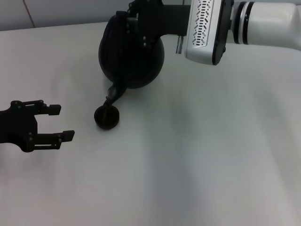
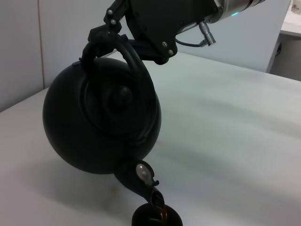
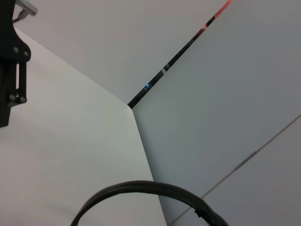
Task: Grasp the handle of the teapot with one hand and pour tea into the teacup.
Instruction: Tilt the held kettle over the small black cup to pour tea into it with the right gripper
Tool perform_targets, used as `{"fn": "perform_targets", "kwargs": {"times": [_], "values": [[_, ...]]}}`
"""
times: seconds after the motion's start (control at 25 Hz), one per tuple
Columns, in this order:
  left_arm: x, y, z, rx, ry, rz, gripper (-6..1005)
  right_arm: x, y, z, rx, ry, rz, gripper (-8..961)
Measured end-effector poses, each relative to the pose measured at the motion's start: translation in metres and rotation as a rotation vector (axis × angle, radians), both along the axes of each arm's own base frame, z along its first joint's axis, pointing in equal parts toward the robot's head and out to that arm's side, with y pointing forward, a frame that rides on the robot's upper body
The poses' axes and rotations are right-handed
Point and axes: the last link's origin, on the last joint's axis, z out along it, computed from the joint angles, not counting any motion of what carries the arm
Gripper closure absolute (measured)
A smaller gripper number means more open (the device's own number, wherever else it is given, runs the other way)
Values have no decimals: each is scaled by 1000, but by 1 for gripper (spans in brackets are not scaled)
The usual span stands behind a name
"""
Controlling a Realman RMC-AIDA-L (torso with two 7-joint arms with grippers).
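The round matte-black teapot hangs tipped forward above the table, its spout pointing down at the small dark teacup. My right gripper is shut on the arched handle at the pot's top. In the left wrist view brown tea runs from the spout into the teacup. My left gripper hangs open above the table to the left of the cup, holding nothing. The right wrist view shows only table, wall, the handle's arc and part of a black gripper.
The white table spreads wide to the right and front. A pale wall stands behind the teapot. My white right forearm reaches in from the upper right.
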Motion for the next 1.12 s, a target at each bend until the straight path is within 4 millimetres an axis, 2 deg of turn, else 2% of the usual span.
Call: {"fn": "perform_targets", "kwargs": {"times": [0.48, 0.68, 0.92, 1.0, 1.04, 1.12], "values": [[1, 2, -1, 6, 1, 0, 202, 1, 0, 0, 2, 2, -3, 855], [1, 2, -1, 7, 1, 1, 202, 6, -1, 4, 2, 81, -55, 853], [0, 3, -1, 11, 3, 2, 202, 24, -6, 10, 19, 217, -168, 850], [0, 3, -1, 13, 4, 2, 202, 32, -8, 13, 28, 268, -213, 849], [0, 3, -1, 13, 4, 2, 202, 43, -10, 17, 45, 339, -275, 849], [-1, 3, 0, 21, 2, 6, 202, 48, -11, 19, 54, 371, -301, 848]]}}
